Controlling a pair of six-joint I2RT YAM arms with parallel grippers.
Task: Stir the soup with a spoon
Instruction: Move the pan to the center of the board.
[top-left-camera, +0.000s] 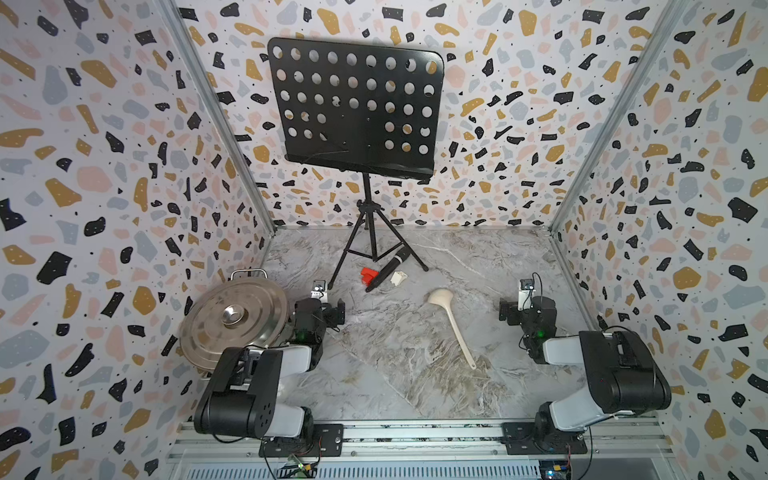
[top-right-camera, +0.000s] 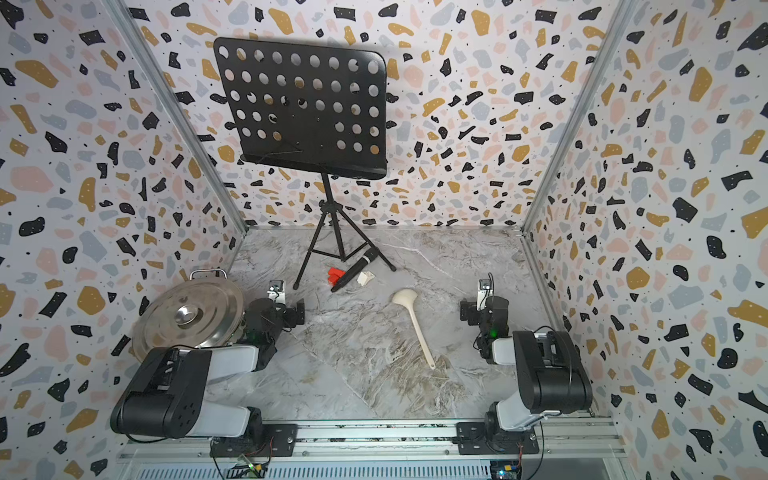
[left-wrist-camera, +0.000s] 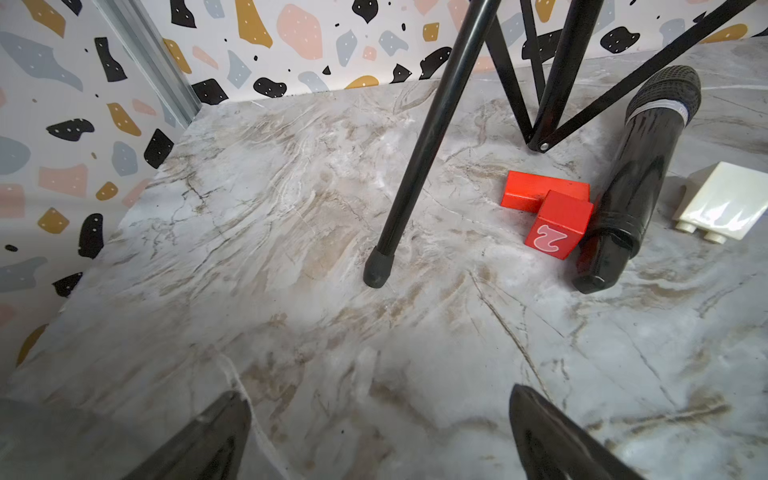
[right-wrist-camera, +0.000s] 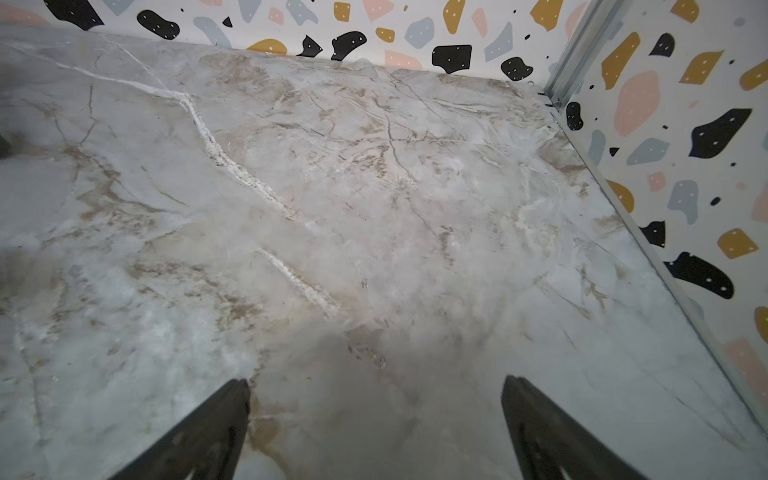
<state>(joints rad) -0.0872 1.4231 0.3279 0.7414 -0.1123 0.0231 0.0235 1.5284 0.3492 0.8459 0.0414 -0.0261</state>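
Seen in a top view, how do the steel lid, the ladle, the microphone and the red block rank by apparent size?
1. steel lid
2. ladle
3. microphone, lying farther back
4. red block

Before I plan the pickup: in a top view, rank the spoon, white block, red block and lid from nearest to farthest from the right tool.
1. Spoon, mid-table, left of the right tool.
2. White block, farther back, right of the microphone.
3. Red block, left of the microphone.
4. Lid, far left.

terrazzo-print walls (top-left-camera: 104, 166) box in a grey marbled floor (top-left-camera: 395, 374) (evenly lit), black music stand (top-left-camera: 357, 108) at the back.
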